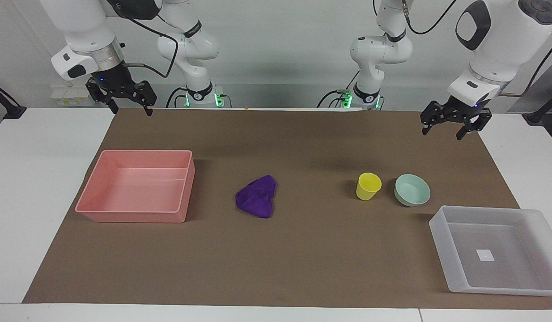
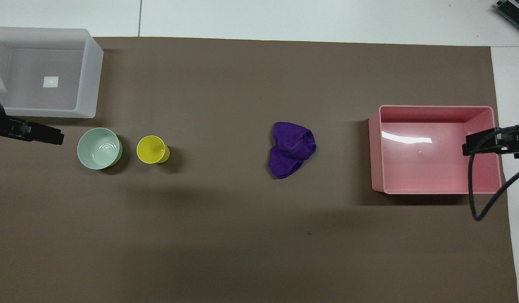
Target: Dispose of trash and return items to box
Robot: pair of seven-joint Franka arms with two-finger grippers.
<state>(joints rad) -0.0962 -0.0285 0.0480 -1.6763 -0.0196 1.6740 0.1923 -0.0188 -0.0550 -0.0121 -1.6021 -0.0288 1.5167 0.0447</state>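
Both trays hold nothing; cloth, cup and bowl sit loose on the brown mat.

Facing view: pink tray at right arm's end, translucent box at left arm's end, farther from robots than mint bowl and yellow cup; purple cloth between cup and pink tray. Left gripper and right gripper hang spread, holding nothing. Overhead view: only gripper tips show; bowl's and cup's insides seen bare.

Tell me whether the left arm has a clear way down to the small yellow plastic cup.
Probably yes. The left gripper hangs open above the mat, the yellow plastic cup stands upright with nothing over it, and only the pale mint-green bowl sits beside it, apart.
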